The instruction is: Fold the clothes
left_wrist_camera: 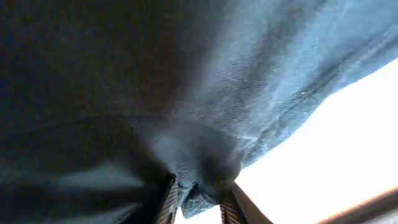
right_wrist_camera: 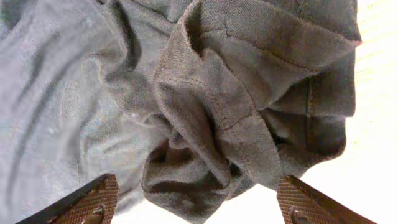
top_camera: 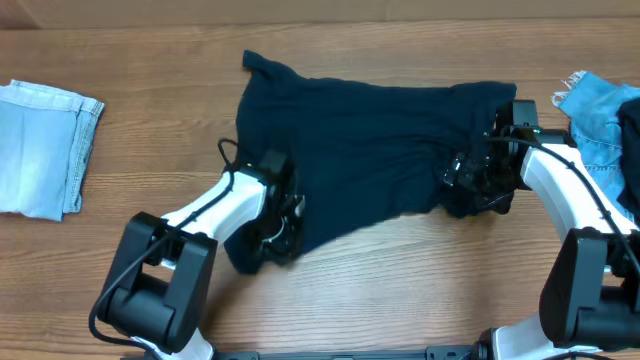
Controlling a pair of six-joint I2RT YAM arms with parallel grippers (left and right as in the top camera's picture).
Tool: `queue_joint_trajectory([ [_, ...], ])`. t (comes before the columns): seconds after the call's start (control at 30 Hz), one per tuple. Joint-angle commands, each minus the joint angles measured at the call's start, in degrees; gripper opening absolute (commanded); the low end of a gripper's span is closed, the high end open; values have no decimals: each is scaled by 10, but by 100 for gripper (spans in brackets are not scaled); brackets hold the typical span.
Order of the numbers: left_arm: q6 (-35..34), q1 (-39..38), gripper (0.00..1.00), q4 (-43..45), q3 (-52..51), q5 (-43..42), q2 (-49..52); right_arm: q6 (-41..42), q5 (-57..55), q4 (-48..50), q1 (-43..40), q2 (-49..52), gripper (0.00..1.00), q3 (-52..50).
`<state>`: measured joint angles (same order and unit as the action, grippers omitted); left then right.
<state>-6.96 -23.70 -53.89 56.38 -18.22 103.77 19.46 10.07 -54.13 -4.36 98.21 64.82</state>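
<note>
A large dark navy garment (top_camera: pixel 370 140) lies spread across the middle of the wooden table (top_camera: pixel 400 290), rumpled at both near corners. My left gripper (top_camera: pixel 280 235) is at its near left corner. In the left wrist view the fingers (left_wrist_camera: pixel 169 205) stand close together, shut on a bunched fold of navy fabric (left_wrist_camera: pixel 199 162). My right gripper (top_camera: pixel 470 185) is at the garment's near right corner. In the right wrist view its fingers (right_wrist_camera: pixel 99 199) are wide apart, and a crumpled hem (right_wrist_camera: pixel 217 124) hangs loose between them, clear of both pads.
A folded pale blue denim piece (top_camera: pixel 40 145) lies at the far left of the table. A brighter blue denim piece (top_camera: pixel 605 120) is heaped at the right edge, just behind my right arm. Bare wood shows along the front.
</note>
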Motion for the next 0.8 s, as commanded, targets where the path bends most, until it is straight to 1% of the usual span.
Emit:
queue_joint_trajectory([
  [0.0,-23,-25,23,-51,-50,-46,31,1,-6,1,1,-9,86,-2],
  [0.1,-25,-31,21,-79,-57,-42,31,1,-35,4,1,-9,86,-2],
  [0.2,-38,-29,22,-71,-58,-29,31,-17,-3,0,2,-9,84,-2],
  [0.27,-45,-29,23,-66,-58,-20,31,-27,-9,-11,2,-9,84,-2],
  [0.3,-45,-29,23,-63,-58,-20,31,-22,-39,-19,2,-9,83,-3],
  [0.33,-45,-29,23,-61,-58,-20,31,8,-101,-29,1,-9,83,-5],
  [0.37,-47,-29,23,-60,-58,-19,31,31,-140,-35,1,-9,84,-7],
  [0.43,-48,-29,23,-60,-58,-19,31,48,-159,-28,1,-9,84,-17],
  [0.47,-49,-29,24,-59,-58,-19,31,48,-151,-8,1,-9,78,-30],
  [0.5,-49,-29,24,-57,-58,-19,31,48,-143,6,1,-9,66,-40],
  [0.57,-49,-29,24,-54,-58,-19,31,48,-127,46,1,-9,19,-72],
  [0.6,-49,-29,24,-52,-58,-19,31,48,-124,66,1,-9,8,-84],
  [0.67,-49,-29,24,-49,-58,-19,31,48,-123,92,1,-9,7,-96],
  [0.77,-48,-29,25,-47,-58,-19,31,49,-135,93,1,-9,7,-101],
])
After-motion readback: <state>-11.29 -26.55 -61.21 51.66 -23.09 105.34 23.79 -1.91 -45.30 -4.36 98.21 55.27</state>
